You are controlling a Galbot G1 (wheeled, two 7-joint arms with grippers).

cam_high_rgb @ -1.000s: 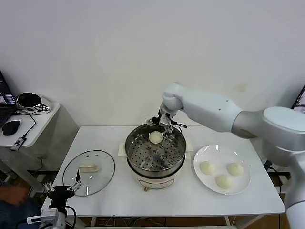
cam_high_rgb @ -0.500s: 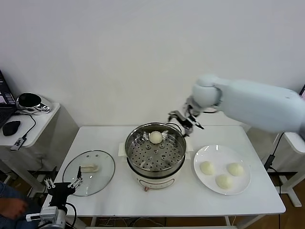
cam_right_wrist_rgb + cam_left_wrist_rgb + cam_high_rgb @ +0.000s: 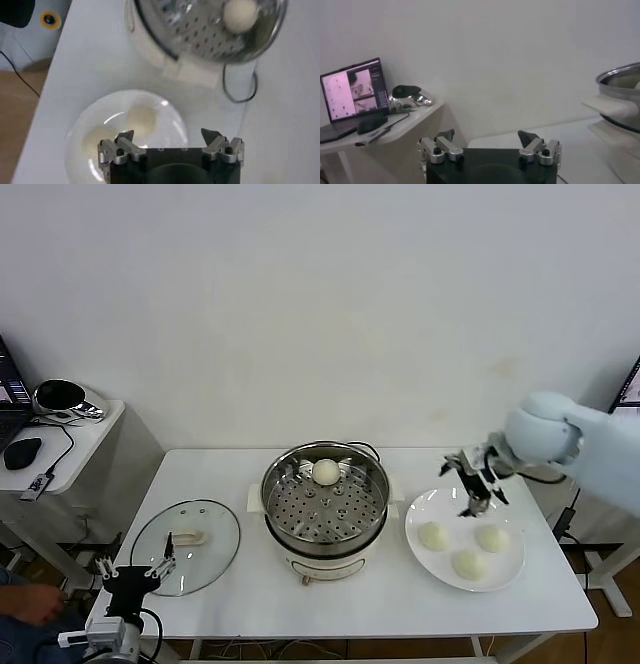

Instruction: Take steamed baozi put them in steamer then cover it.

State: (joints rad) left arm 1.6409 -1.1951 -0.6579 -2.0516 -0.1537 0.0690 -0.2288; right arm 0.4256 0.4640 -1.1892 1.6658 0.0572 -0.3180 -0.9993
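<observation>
steamed baozi: four cream-white buns; one [image 3: 326,472] lies on the perforated tray at the far side of the steamer [image 3: 325,509], three [image 3: 434,535] [image 3: 491,538] [image 3: 469,564] lie on the flat white plate [image 3: 421,509] just to the right of the pot. steamer: steel pot on a cream-white electric base, centre of the white tabletop [image 3: 400,604], uncovered. cover [image 3: 186,546]: clear glass lid with cream handle, lying flat on the tabletop to the left of the pot, apart from it. right tool [image 3: 474,482]: hovering above the far edge of the plate, fingers apart and empty, pointing down; the right wrist view shows two of the plate's buns below and between the spread fingers. left tool [image 3: 132,576]: held well above the tabletop at the near-left corner beside the lid, fingers apart, holding nothing. status, judged: one bun loaded, three to go, lid last. risks, judged: the three buns sit close together, so a descent off-centre could push a neighbour or roll it off the plate; the soft, smooth dough may dent if squeezed hard or slip if squeezed lightly; the plate is light and may skid under a sideways nudge; a low carry could clip the pot's raised rim.
</observation>
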